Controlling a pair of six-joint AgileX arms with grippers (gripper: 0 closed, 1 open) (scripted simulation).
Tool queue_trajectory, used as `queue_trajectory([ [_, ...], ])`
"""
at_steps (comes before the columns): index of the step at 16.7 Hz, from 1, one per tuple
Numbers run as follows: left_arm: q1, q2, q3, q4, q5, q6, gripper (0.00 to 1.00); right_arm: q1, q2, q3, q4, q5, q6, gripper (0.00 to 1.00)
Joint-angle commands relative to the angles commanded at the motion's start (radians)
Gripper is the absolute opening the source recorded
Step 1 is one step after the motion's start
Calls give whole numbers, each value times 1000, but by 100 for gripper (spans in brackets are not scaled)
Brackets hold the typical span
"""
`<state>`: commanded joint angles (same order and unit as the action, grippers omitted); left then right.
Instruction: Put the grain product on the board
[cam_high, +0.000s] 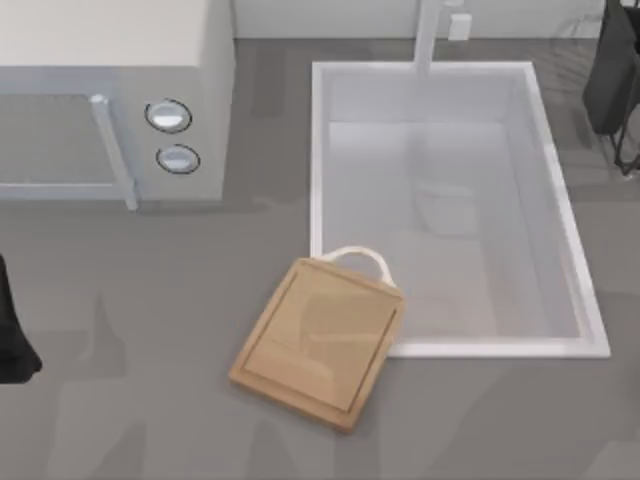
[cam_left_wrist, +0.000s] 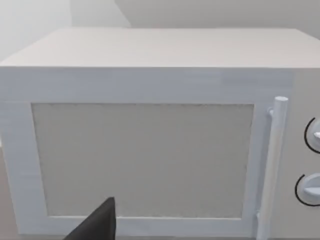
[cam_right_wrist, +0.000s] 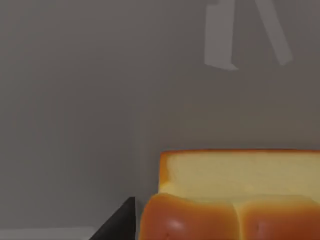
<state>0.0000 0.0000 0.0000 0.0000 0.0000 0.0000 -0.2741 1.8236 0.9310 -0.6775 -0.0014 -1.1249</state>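
While the board (cam_high: 322, 340) lies bare beside the sink (cam_high: 318, 160), the right wrist view shows a bread loaf (cam_right_wrist: 235, 200); each tool's opening cannot be told.

Soft, even light; faint shadows fall across the grey counter (cam_high: 150, 300).
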Motion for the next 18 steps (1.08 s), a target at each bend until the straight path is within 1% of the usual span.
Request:
queue_trajectory([
  [1,0,0,0,0,0,0,100,0,0,0,0,0,0,0],
  [8,0,0,0,0,0,0,100,0,0,0,0,0,0,0],
  [9,0,0,0,0,0,0,100,4,-36,10,-42,-8,19,0],
  [11,0,0,0,0,0,0,100,4,-41,25,-58,-8,16,0],
  [13,0,0,0,0,0,0,100,4,-61,68,-117,-8,10,0],
  [18,0,0,0,0,0,0,100,1,-145,209,-375,-8,8,0],
])
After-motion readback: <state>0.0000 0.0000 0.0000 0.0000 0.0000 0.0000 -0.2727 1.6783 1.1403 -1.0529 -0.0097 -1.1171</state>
